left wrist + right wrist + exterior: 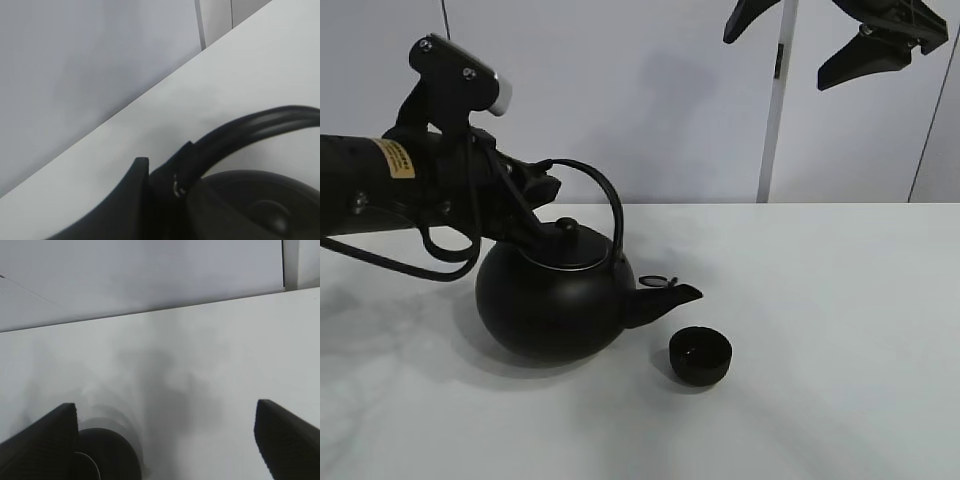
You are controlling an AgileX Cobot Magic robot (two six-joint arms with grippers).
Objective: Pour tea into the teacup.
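Teacup [700, 355] upright on the white surface [840, 350], just beside and below the spout [665, 297] of the black kettle [555, 305]. Left pincer [542, 187] clamped on the kettle's arched handle [605, 190]; right pincer [820, 40] high above the surface, jaws wide apart.

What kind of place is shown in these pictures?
Likely a robot test bench, not a kitchen: a white table, plain wall panels behind, and a kettle and a cup on it.
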